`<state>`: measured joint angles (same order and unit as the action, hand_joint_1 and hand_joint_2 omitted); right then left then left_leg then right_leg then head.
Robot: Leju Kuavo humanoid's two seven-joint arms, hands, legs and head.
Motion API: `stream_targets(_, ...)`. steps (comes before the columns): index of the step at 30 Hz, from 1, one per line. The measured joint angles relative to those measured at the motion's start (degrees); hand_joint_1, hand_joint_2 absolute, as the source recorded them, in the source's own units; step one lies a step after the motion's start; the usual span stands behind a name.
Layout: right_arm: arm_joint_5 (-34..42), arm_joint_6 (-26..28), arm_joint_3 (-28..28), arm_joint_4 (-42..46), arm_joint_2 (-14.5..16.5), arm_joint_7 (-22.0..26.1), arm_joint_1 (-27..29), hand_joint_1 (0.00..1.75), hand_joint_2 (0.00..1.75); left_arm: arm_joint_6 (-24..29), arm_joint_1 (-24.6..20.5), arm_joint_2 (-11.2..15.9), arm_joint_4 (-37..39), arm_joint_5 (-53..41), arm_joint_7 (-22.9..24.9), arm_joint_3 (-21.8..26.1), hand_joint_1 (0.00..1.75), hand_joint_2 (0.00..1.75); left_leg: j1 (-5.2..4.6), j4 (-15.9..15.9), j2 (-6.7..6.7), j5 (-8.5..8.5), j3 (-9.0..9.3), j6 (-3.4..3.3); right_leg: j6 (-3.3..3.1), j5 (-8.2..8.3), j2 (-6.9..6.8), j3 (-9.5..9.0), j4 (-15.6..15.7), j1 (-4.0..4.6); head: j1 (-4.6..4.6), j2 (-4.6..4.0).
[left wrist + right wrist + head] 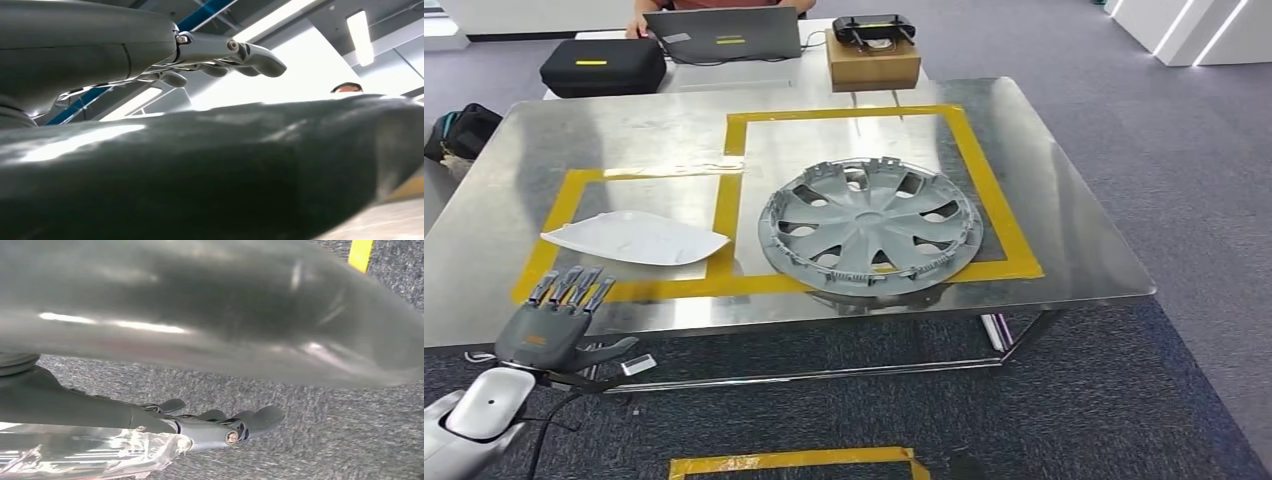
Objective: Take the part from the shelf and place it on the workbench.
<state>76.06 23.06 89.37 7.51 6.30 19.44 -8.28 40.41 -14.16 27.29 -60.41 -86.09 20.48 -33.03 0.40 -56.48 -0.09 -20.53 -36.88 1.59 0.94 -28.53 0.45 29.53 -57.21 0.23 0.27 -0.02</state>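
The hubcap (870, 227) and white panel (636, 238) lay on the workbench (1084, 250), placing looked done, left hand (552, 325) hung released with fingers straight, right hand (200, 427) empty, fingers loose

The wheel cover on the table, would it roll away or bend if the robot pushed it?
The wheel cover lies flat on the shiny metal table, so it would probably slide, not roll. It looks like thin grey plastic with open gaps between spokes, so likely light, slightly bendy, with small rim clips that might snap.

blocked: hubcap (870, 226), white part (636, 238) | free: bench's right edge (1074, 220)
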Motion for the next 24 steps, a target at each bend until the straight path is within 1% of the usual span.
stream_targets(1, 0.0, 0.0, 0.0, 0.0, 0.0, 0.0, 0.0, 0.00, 0.00, 0.0, 0.1, 0.1, 0.0, 0.0, 0.0, 0.1, 0.00, 0.00, 0.07, -0.9, -0.01, -1.36, -0.46, 0.33, -0.48, 0.63, -0.07, 0.34, 0.1, -0.10, -0.10, -0.01)
stream_targets(2, 0.0, 0.0, 0.0, 0.0, 0.0, 0.0, 0.0, 0.00, 0.00, 0.0, 0.1, 0.1, 0.0, 0.0, 0.0, 0.2, 0.00, 0.00, 0.13, -3.0, -0.01, -3.66, -1.22, 0.63, -0.86, 1.37, -0.13, 0.83, 0.3, -0.23, -0.19, -0.01)
stream_targets(4, 0.0, 0.0, 0.0, 0.0, 0.0, 0.0, 0.0, 0.00, 0.00, 0.0, 0.2, 0.2, 0.0, 0.0, 0.0, 0.3, 0.00, 0.00, 0.25, -10.0, -0.01, -9.32, -3.32, 1.15, -1.16, 2.74, -0.17, 2.29, 0.2, -0.26, -0.32, -0.01)
stream_targets(5, 0.0, 0.0, 0.0, 0.0, 0.0, 0.0, 0.1, 0.00, 0.00, 0.0, 0.2, 0.1, 0.0, 0.0, 0.0, 0.4, 0.00, 0.00, 0.33, -13.5, 0.00, -11.02, -4.05, 1.36, -1.11, 3.38, -0.18, 3.13, 0.2, -0.26, -0.32, -0.01)
stream_targets(6, 0.0, 0.0, 0.0, 0.0, 0.0, 0.0, 0.1, 0.00, 0.00, 0.0, 0.3, 0.1, 0.0, 0.0, 0.0, 0.4, 0.00, 0.00, 0.43, -15.7, 0.00, -11.48, -4.10, 1.53, -1.02, 3.97, -0.20, 3.96, 0.2, -0.27, -0.31, 0.00)
stream_targets(7, 0.0, 0.0, 0.0, 0.0, 0.0, 0.0, 0.1, 0.00, 0.00, 0.0, 0.4, 0.1, 0.0, 0.0, 0.0, 0.4, 0.00, 0.00, 0.54, -15.8, 0.00, -10.78, -3.17, 1.68, -0.85, 4.53, -0.21, 4.75, 0.1, -0.32, -0.31, -0.01)
stream_targets(8, 0.0, 0.0, 0.0, 0.0, 0.0, 0.0, 0.2, 0.00, 0.00, 0.0, 0.4, 0.1, 0.0, 0.0, 0.0, 0.4, 0.00, 0.00, 0.67, -13.8, 0.01, -9.41, -1.16, 1.83, -0.62, 5.05, -0.21, 5.52, 0.0, -0.43, -0.30, 0.00)
stream_targets(9, 0.0, 0.0, 0.0, 0.0, 0.0, 0.0, 0.1, 0.00, 0.00, 0.0, 0.4, 0.1, 0.0, 0.0, 0.0, 0.4, 0.00, 0.00, 0.84, -10.3, 0.01, -8.11, 1.67, 2.03, -0.32, 5.53, -0.20, 6.19, -0.2, -0.51, -0.31, 0.00)
stream_targets(10, 0.0, -0.1, 0.0, 0.0, 0.0, 0.0, 0.1, 0.00, 0.00, 0.0, 0.3, 0.1, 0.0, 0.0, 0.0, 0.5, 0.00, 0.00, 0.94, -6.1, -0.03, -7.53, 4.68, 2.15, 0.01, 5.93, -0.18, 6.87, -0.6, -0.55, -0.37, -0.01)
stream_targets(11, 0.0, -0.1, 0.0, 0.0, 0.0, 0.0, 0.0, 0.00, 0.00, 0.0, 0.2, 0.1, 0.0, 0.0, 0.0, 0.5, 0.00, 0.00, 0.95, -2.8, -0.16, -7.44, 6.91, 1.93, 0.37, 6.36, -0.15, 7.38, -0.8, -0.53, -0.38, 0.00)
stream_targets(12, 0.0, 0.0, 0.0, 0.0, 0.0, 0.0, 0.0, 0.00, 0.00, 0.0, 0.1, 0.1, 0.0, 0.0, 0.0, 0.6, 0.00, 0.00, 0.91, -0.7, -0.26, -7.72, 8.17, 1.58, 0.71, 6.80, -0.12, 7.75, -1.0, -0.46, -0.42, 0.00)
stream_targets(13, 0.0, 0.0, 0.0, 0.0, 0.0, 0.0, 0.0, 0.00, 0.00, 0.0, 0.1, 0.0, 0.0, 0.0, 0.0, 0.6, 0.00, 0.00, 0.74, 0.2, -0.35, -7.92, 8.43, 1.02, 1.04, 7.31, -0.10, 8.03, -1.0, -0.46, -0.42, 0.00)
stream_targets(14, 0.0, 0.0, 0.0, 0.0, 0.0, 0.0, 0.1, 0.00, 0.00, 0.0, 0.2, 0.0, 0.0, 0.0, 0.0, 0.6, 0.00, 0.00, 0.64, 0.1, -0.37, -7.61, 7.95, 0.26, 1.40, 7.86, -0.08, 8.19, -0.8, -0.50, -0.40, 0.00)
stream_targets(15, 0.0, 0.0, 0.0, 0.0, 0.0, 0.0, 0.2, 0.00, 0.00, 0.0, 0.2, 0.0, 0.0, 0.0, 0.0, 0.6, 0.00, 0.00, 0.63, 0.1, -0.25, -7.18, 7.47, -0.31, 1.74, 7.85, -0.09, 8.46, -0.8, -0.61, -0.40, 0.00)
stream_targets(16, 0.0, 0.0, 0.0, 0.0, 0.0, 0.0, 0.3, 0.00, 0.00, 0.0, 0.2, 0.0, 0.0, 0.0, 0.0, 0.7, 0.00, 0.00, 0.62, 0.1, -0.16, -6.64, 6.90, -0.93, 2.03, 6.86, -0.11, 8.98, -1.5, -0.70, -0.31, 0.00)
stream_targets(17, 0.0, 0.0, 0.0, 0.0, 0.0, 0.0, 0.4, 0.00, 0.00, 0.0, 0.2, -0.1, 0.0, 0.0, 0.0, 0.7, 0.00, 0.00, 0.66, 0.1, -0.07, -6.02, 6.25, -1.45, 2.29, 4.79, -0.14, 9.74, -3.2, -0.75, -0.26, -0.01)
stream_targets(18, 0.0, 0.0, 0.0, 0.0, 0.0, -0.1, 0.3, 0.00, 0.00, 0.0, 0.2, -0.1, 0.0, 0.0, 0.0, 0.7, 0.00, 0.00, 0.62, 0.1, -0.02, -5.40, 5.52, -1.77, 2.43, 1.82, -0.17, 10.74, -6.3, -0.77, -0.17, -0.01)
stream_targets(19, 0.0, 0.0, 0.0, 0.0, 0.0, 0.0, 0.3, 0.00, 0.00, 0.0, 0.2, -0.2, 0.0, 0.0, -0.1, 0.7, 0.00, 0.00, 0.53, 0.1, 0.00, -4.76, 4.71, -1.97, 2.49, -1.18, -0.19, 11.78, -10.2, -0.75, -0.14, -0.01)
stream_targets(20, 0.0, 0.0, 0.0, 0.0, 0.0, 0.0, 0.3, 0.00, 0.00, 0.0, 0.2, -0.2, 0.0, 0.0, -0.1, 0.7, 0.00, 0.00, 0.42, 0.1, 0.00, -4.10, 3.86, -2.05, 2.50, -3.31, -0.18, 12.51, -14.1, -0.73, -0.14, -0.01)
stream_targets(21, 0.0, 0.0, 0.0, 0.0, 0.0, 0.0, 0.2, 0.00, 0.00, 0.0, 0.3, -0.2, 0.0, 0.0, -0.1, 0.7, 0.00, 0.00, 0.30, 0.0, 0.00, -3.45, 3.01, -2.09, 2.43, -4.15, -0.18, 12.70, -16.9, -0.70, -0.15, -0.01)
stream_targets(22, 0.0, 0.0, 0.0, 0.0, 0.0, 0.0, 0.2, 0.00, 0.00, 0.0, 0.3, -0.3, 0.0, 0.0, -0.2, 0.7, 0.00, 0.00, 0.18, 0.0, 0.00, -2.80, 2.17, -2.08, 2.27, -3.60, -0.17, 11.95, -17.8, -0.64, -0.16, -0.01)
stream_targets(23, 0.0, 0.0, 0.0, 0.0, 0.0, 0.0, 0.2, 0.00, 0.00, 0.0, 0.3, -0.3, 0.0, 0.0, -0.2, 0.7, 0.00, 0.00, 0.10, 0.0, -0.01, -2.18, 1.39, -2.02, 2.02, -2.19, -0.17, 10.15, -16.6, -0.54, -0.16, -0.01)
stream_targets(24, 0.0, 0.0, 0.0, 0.0, 0.0, 0.0, 0.2, 0.00, 0.00, 0.0, 0.3, -0.4, 0.0, 0.0, -0.3, 0.7, 0.00, 0.00, 0.04, 0.0, -0.01, -1.58, 0.69, -1.91, 1.68, -0.75, -0.15, 7.34, -13.4, -0.39, -0.17, -0.01)
